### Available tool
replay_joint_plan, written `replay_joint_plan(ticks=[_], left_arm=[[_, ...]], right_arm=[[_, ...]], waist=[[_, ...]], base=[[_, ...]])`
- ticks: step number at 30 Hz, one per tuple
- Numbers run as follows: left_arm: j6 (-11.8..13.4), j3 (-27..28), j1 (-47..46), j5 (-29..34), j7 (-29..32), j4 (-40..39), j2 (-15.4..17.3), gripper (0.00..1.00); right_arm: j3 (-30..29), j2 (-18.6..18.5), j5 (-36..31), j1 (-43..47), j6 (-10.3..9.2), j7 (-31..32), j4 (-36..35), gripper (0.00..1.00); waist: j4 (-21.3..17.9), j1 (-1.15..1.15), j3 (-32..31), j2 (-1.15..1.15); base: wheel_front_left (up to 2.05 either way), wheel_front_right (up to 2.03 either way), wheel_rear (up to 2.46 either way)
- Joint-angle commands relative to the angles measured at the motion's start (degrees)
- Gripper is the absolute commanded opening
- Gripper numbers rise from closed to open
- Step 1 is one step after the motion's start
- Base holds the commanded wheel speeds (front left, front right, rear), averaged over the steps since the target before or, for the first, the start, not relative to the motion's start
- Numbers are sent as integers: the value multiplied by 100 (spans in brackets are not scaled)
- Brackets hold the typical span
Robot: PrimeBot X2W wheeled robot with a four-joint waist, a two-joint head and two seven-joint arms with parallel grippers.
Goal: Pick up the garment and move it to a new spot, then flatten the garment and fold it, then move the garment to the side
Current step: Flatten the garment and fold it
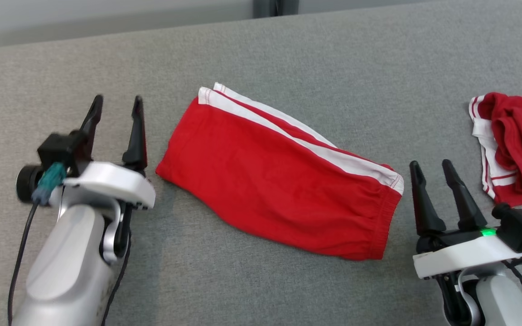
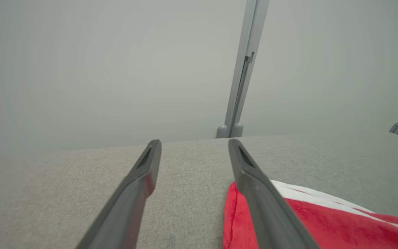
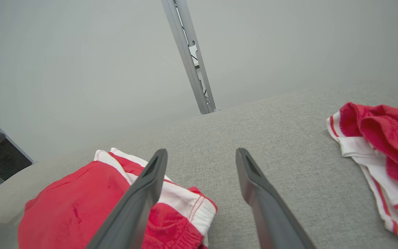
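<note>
The head camera looked steeply down on the grey woven-fabric surface (image 1: 333,54). Both wrist cameras sat low and close over it, facing the pale wall (image 2: 81,69). All three shared the folded red shorts with white side stripes (image 1: 279,181). The head and right wrist views also shared the crumpled red-and-white garment (image 1: 514,140).

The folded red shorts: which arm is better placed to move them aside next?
Probably right: the right tool, open, sits by the shorts at their firmer waistband end. The left tool is farther off.
</note>
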Motion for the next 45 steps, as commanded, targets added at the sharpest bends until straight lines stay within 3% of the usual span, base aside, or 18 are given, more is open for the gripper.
replay_joint_plan(ticks=[1,6,13,20,30,38,45], left_arm=[[123,134,260,121,-23,-243,38,100],[454,488,1247,459,-23,-1089,76,100],[725,581,2308,679,-23,-1583,170,100],[802,499,2723,709,145,-1850,262,100],[791,390,2543,745,310,-1942,346,100],[468,104,1646,857,502,-1715,324,100],[-256,-216,618,576,1076,-551,143,100]], right_arm=[[-95,-47,-109,66,1,34,-70,100],[-377,-13,-656,211,1,123,-280,100],[-619,43,-1043,513,1,295,-440,100],[-748,74,-1159,758,1,426,-574,100],[-796,92,-1193,761,1,510,-637,100],[-789,95,-1167,612,1,502,-718,100],[-605,94,-1041,420,1,429,-639,100]], waist=[[98,0,-147,0],[146,0,-469,0],[186,0,-855,0],[229,0,-942,0],[257,0,-889,0],[285,0,-610,0],[102,0,-280,0]], base=[[0,0,0],[0,0,0],[0,0,0],[0,0,0],[0,0,0],[0,0,0],[0,0,0]])
